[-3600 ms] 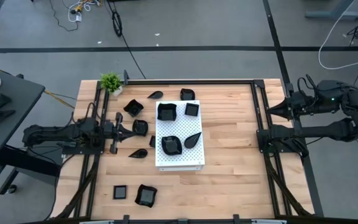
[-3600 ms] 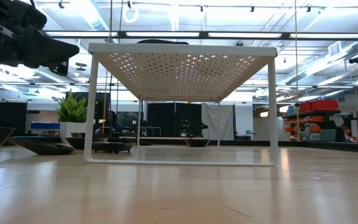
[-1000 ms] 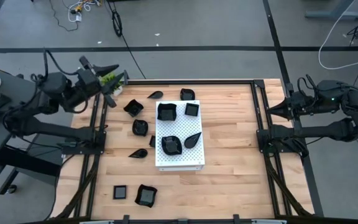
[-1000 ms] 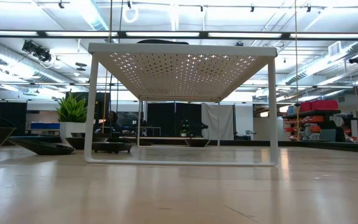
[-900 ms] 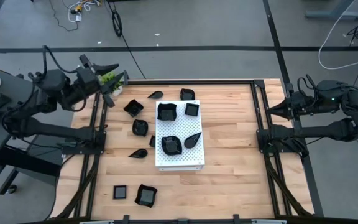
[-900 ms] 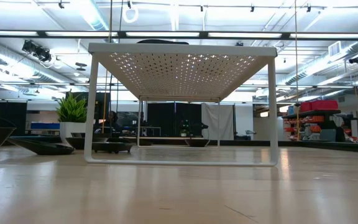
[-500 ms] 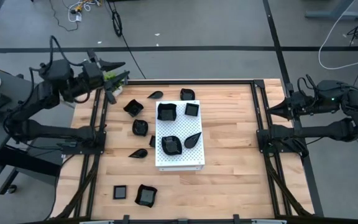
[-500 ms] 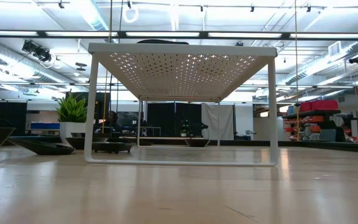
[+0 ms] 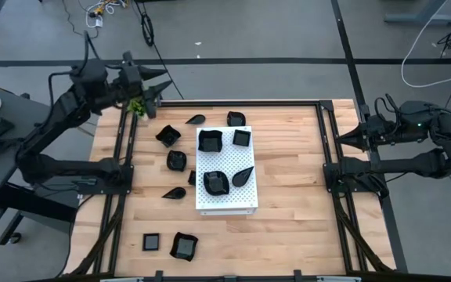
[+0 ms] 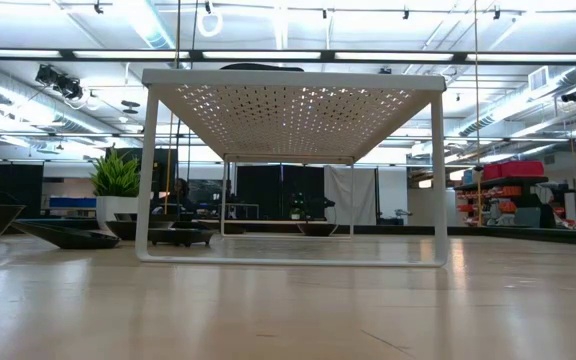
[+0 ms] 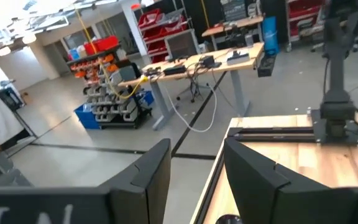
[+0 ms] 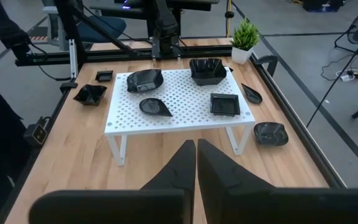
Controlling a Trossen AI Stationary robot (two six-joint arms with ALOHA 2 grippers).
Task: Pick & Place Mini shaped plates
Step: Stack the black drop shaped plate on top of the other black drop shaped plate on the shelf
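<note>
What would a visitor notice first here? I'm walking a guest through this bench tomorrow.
Probably the white perforated stand in the middle of the wooden table, carrying four glossy black dishes, with more dishes scattered on the wood to its left and front. Next, the left gripper raised above the table's far left corner, jaws open and empty, by a small green plant.

Four mini shaped plates (image 9: 210, 141) sit on the board (image 9: 229, 202), others on the table (image 9: 288, 235) around it.
</note>
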